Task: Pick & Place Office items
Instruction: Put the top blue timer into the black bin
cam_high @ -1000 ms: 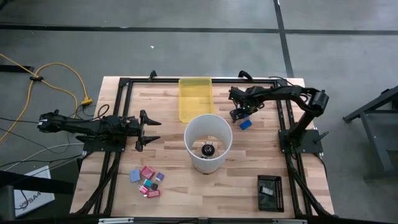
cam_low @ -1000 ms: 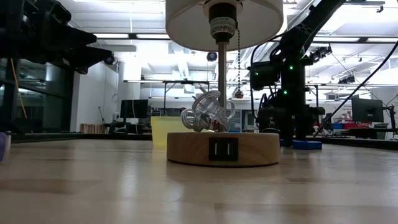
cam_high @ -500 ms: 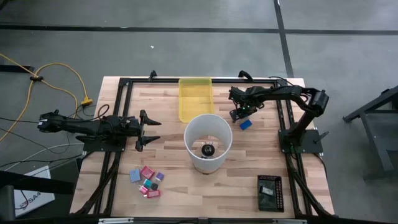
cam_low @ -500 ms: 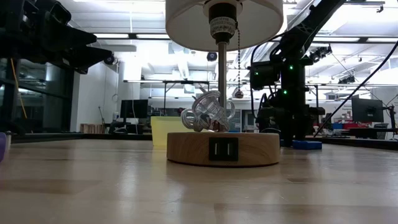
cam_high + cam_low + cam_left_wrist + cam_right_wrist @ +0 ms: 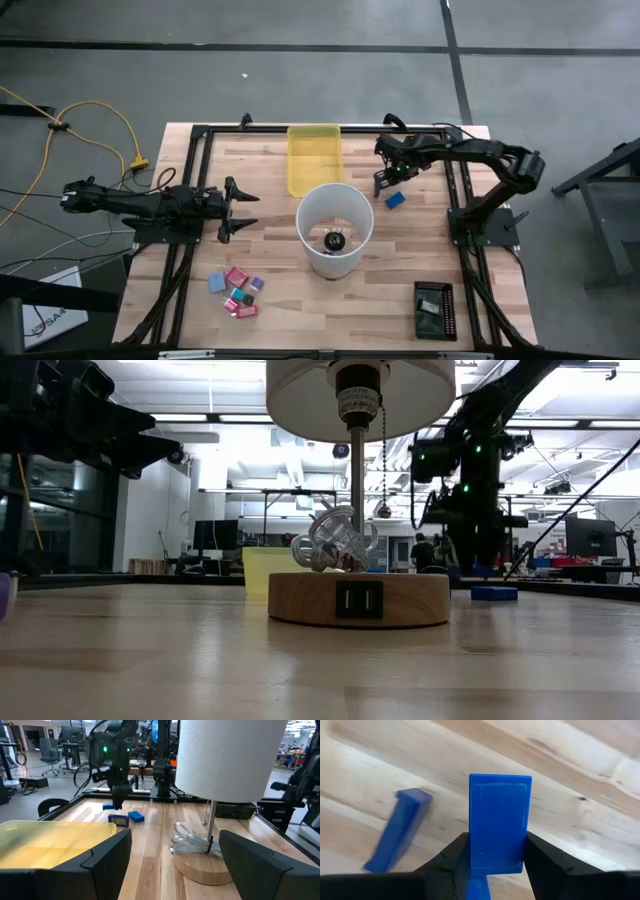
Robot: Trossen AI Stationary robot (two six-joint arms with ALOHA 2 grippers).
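The left arm lay low along the table's left side, its left gripper [image 5: 243,209] pointing toward the middle with fingers spread wide apart and nothing between them. Near the front left edge sat a cluster of small pieces [image 5: 237,292], pink, red, purple and light blue. At the table's centre stood a lamp with a white shade [image 5: 334,228] on a round wooden base [image 5: 358,598]; the wrist camera of the left arm showed a tangle of clear wire [image 5: 190,843] on that base. Behind it, at the far edge, lay the yellow tray [image 5: 313,158]. To the right, the right arm reached in from its post, elbow bent, with the right gripper [image 5: 386,182] raised above the wood and its fingers clamped on a bright-blue block [image 5: 499,822], held flat. A second bright-blue block [image 5: 395,199] lay on the table just beside the gripper, apart from it. A black perforated tray [image 5: 434,310] sat at the front right corner.
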